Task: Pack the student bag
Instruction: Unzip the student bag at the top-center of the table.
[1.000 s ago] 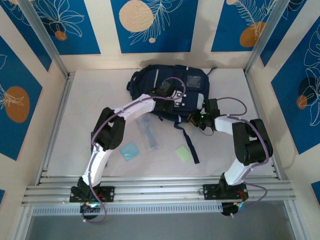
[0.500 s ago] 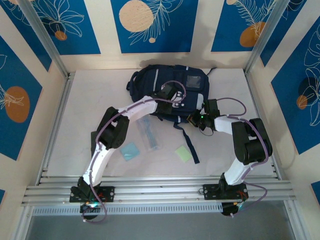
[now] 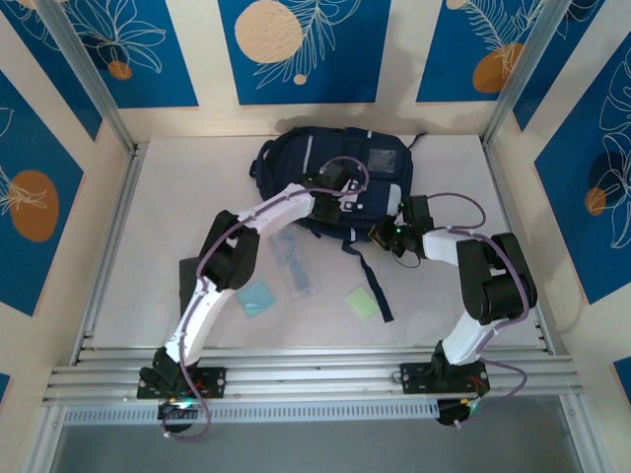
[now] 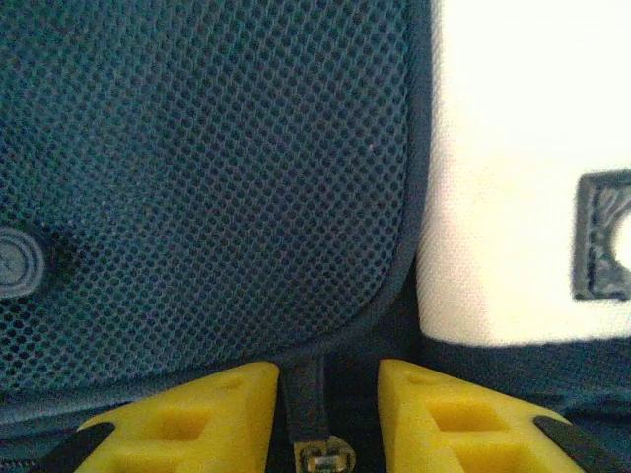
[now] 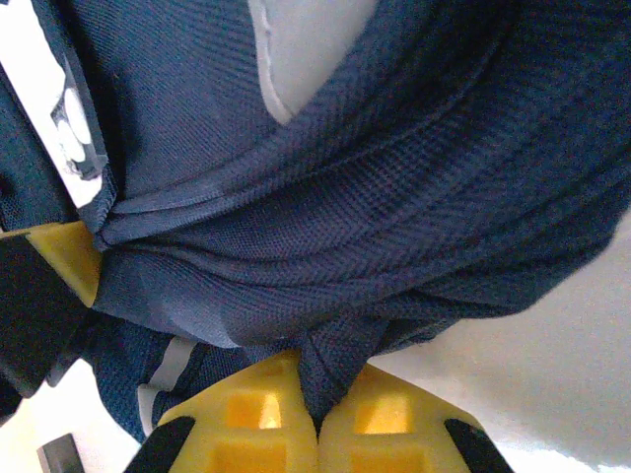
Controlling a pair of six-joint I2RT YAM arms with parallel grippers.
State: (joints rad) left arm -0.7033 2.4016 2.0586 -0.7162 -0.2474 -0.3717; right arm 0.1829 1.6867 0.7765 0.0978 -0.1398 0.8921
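The student bag (image 3: 330, 158), dark navy with a pale grey front patch, lies flat at the back of the table. My left gripper (image 3: 347, 200) hovers low over its front, open. In the left wrist view a dark zipper pull (image 4: 308, 404) stands between the yellow fingers (image 4: 187, 424) of the left gripper (image 4: 328, 419), close to the left one and clear of the right one. Navy mesh (image 4: 197, 177) lies ahead. My right gripper (image 3: 383, 235) is at the bag's near right corner. The right gripper (image 5: 317, 419) is shut on a fold of the bag's fabric (image 5: 345, 246).
On the table in front of the bag lie a clear plastic pouch (image 3: 294, 262), a light blue pad (image 3: 256, 297) and a pale green pad (image 3: 362, 302). A dark bag strap (image 3: 375, 288) trails toward the near edge. Metal frame posts and walls enclose the table.
My left arm has come down a little over the bag's front, its elbow swinging right. The right arm has kept still with its grip on the fabric.
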